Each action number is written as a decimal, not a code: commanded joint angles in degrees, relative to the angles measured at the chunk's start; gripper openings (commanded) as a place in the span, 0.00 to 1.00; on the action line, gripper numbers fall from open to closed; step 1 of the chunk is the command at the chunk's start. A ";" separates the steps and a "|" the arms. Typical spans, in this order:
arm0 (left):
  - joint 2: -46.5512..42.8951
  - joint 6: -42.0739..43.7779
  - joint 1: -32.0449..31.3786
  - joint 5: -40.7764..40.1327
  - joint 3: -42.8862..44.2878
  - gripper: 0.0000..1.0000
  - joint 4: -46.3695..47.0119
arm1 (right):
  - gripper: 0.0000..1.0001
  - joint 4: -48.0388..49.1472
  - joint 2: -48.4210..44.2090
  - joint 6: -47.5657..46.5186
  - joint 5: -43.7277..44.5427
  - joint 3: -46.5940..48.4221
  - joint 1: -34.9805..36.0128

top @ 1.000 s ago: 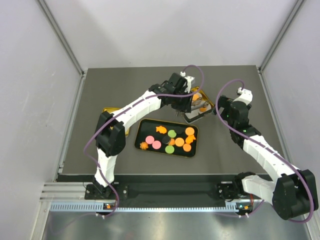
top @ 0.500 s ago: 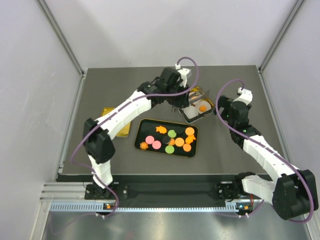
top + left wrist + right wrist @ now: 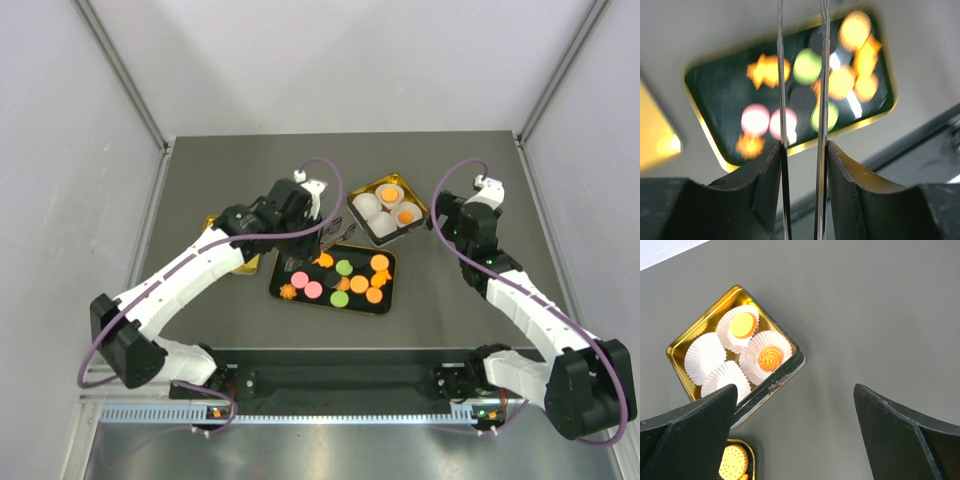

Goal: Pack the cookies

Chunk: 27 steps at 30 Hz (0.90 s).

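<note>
Above the black tray point(image 3: 720, 85), the left gripper point(image 3: 804, 150) clamps tweezers point(image 3: 780, 75), their blades slightly apart, with the tips reaching past the tray's back edge. The right gripper point(image 3: 795, 410) gapes empty beside the gold tin point(image 3: 679, 346), farther off.

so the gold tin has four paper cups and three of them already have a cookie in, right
Not quite. The gold tin holds four paper cups, but only two of them have a cookie in, both orange; the other two are empty. The right wrist view shows this.
</note>
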 commanded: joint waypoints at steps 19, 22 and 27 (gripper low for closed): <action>-11.17 -0.83 0.03 8.09 -13.64 0.51 -8.08 | 1.00 2.49 0.36 0.56 -1.69 -0.11 -0.52; -10.91 -0.57 0.12 8.10 -13.90 0.51 -8.08 | 1.00 2.40 0.45 0.47 -1.69 -0.02 -0.52; -10.64 -0.30 0.03 7.74 -13.99 0.52 -8.08 | 1.00 2.40 0.53 0.56 -1.60 -0.02 -0.52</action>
